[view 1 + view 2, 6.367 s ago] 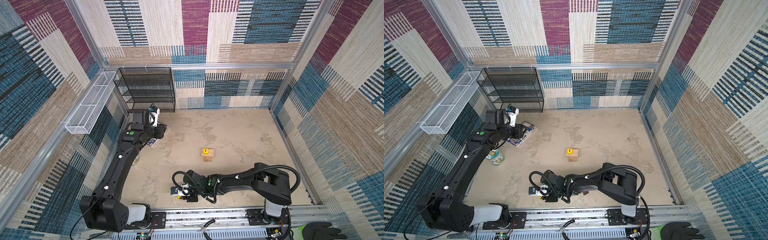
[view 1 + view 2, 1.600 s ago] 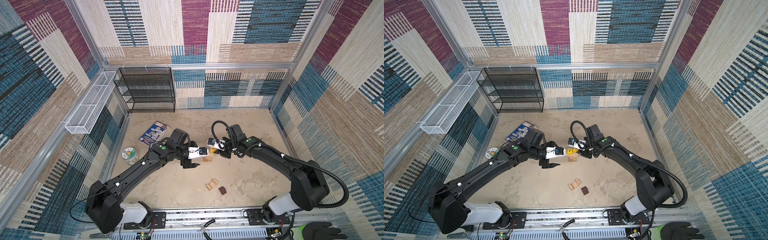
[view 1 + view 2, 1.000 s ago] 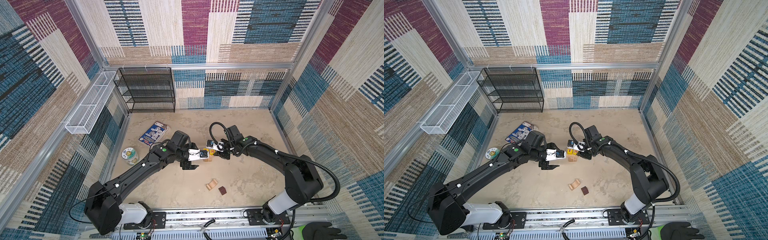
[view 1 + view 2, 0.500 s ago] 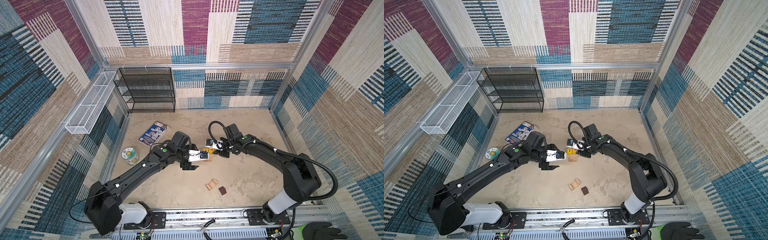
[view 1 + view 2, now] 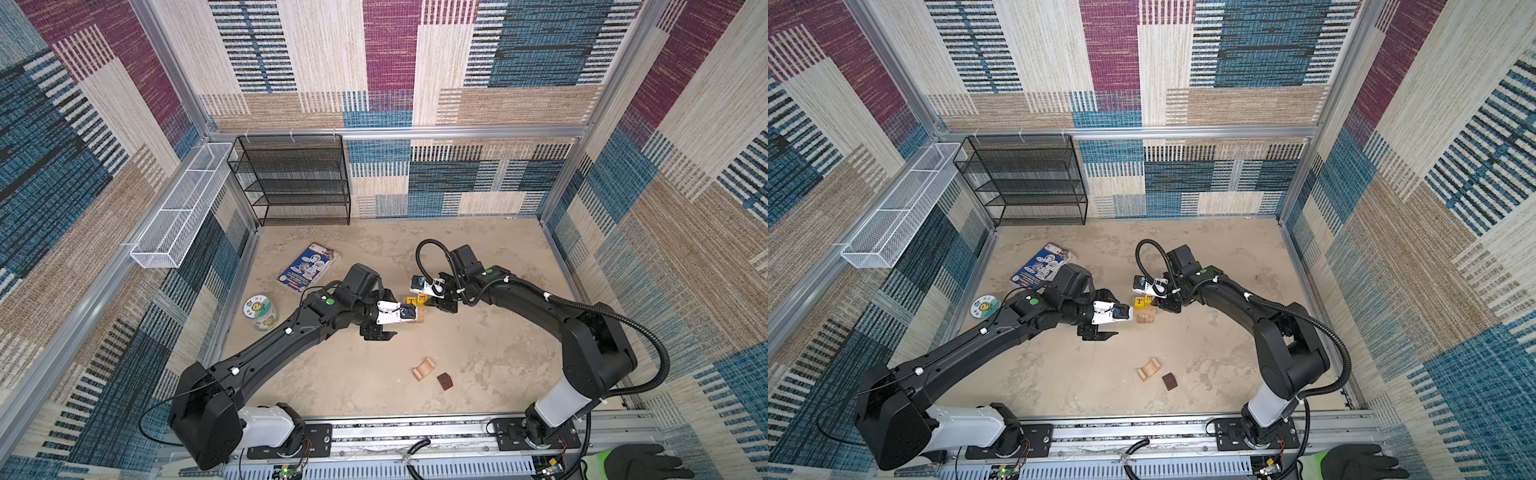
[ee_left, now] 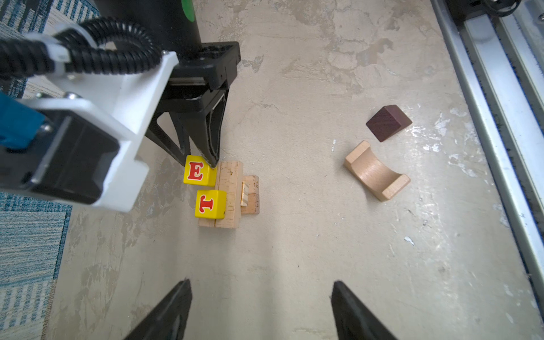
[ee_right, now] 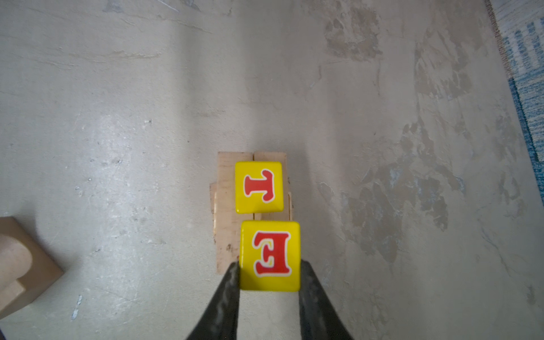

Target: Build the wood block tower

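Care: our right pincer (image 7: 270, 266) pinches the E cube (image 7: 270, 255); we should lower it level, beside the T cube (image 7: 259, 187) just ahead.

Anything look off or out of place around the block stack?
Nothing is damaged or spilled. The arch lies hollow-up on the floor beside the dark cube, well apart from the stack. The right tool grips the E cube next to the T cube.
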